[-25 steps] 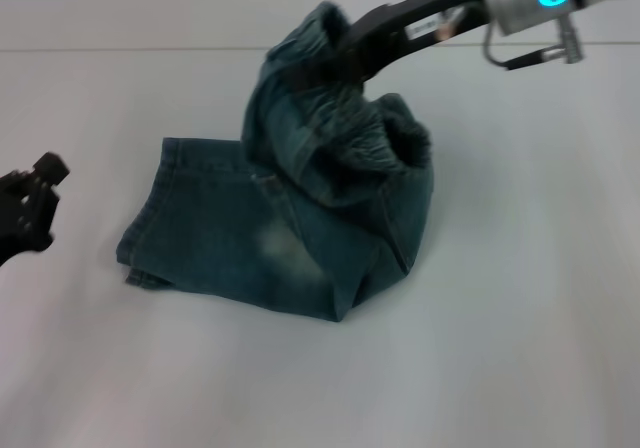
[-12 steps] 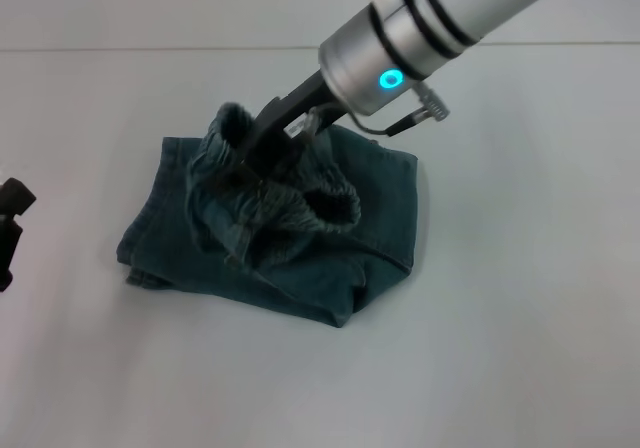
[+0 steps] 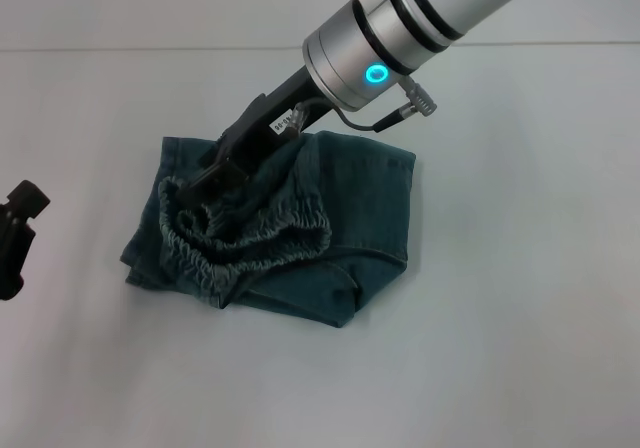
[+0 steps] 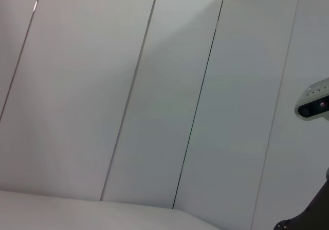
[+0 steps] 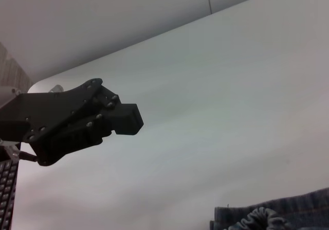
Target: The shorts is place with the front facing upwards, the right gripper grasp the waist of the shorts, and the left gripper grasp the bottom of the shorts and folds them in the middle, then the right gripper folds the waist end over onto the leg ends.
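While the right pincer point(image 3: 205, 180) sits low over the left part of the shorts point(image 3: 340, 218), we note it is opening to let go of the elastic waistband point(image 3: 250, 243) — its dark fingers are buried in the gathered denim, with the cloth still bunched around them. The waistband lies crumpled in a ruffled arc on top of the leg ends, toward the garment's left edge. Under it the shorts lie folded, a dark teal denim bundle resting on the pale surface point(image 3: 520, 318) near the middle of the head view. The right arm runs up and to the right from the pincer, with a lit blue ring point(image 3: 376, 73) on its silver wrist. The left pincer point(image 3: 18, 236) is well apart from the shorts, at the far left edge — its fingers are shut.
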Tool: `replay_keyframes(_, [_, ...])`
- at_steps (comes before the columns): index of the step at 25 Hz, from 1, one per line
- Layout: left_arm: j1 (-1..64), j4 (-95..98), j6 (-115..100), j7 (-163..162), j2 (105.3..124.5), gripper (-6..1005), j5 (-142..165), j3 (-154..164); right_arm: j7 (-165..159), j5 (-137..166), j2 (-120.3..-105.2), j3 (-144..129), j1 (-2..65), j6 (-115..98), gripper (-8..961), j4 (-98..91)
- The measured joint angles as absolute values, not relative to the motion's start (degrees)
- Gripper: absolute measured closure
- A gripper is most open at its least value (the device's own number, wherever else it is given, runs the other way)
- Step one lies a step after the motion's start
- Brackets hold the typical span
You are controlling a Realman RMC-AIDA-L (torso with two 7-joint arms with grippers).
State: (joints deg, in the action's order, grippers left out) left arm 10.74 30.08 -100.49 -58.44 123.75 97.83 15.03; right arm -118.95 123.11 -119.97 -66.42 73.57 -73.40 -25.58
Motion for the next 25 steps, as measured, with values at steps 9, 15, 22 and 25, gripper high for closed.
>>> replay_keyframes(9, [11.3,30.0,-99.2,-58.5,123.75,998,97.8,15.1,-123.5,125.9,-118.57,-66.3,72.2,-83.8,258,-29.2])
replay_keyframes(15, [11.7,29.6,-98.4,-58.5,123.63,998,97.8,15.1,-127.1,129.8,-118.63,-66.5,70.9,-89.7,97,-30.1])
replay_keyframes(22, [12.3,29.4,-97.2,-58.5,123.57,998,97.8,15.1,-130.1,137.1,-119.12,-66.5,70.0,-91.0,45,-30.3])
replay_keyframes(25, [12.6,29.4,-97.0,-58.5,123.51,998,97.8,15.2,-130.1,138.1,-118.91,-66.5,69.7,-92.0,47,-30.9])
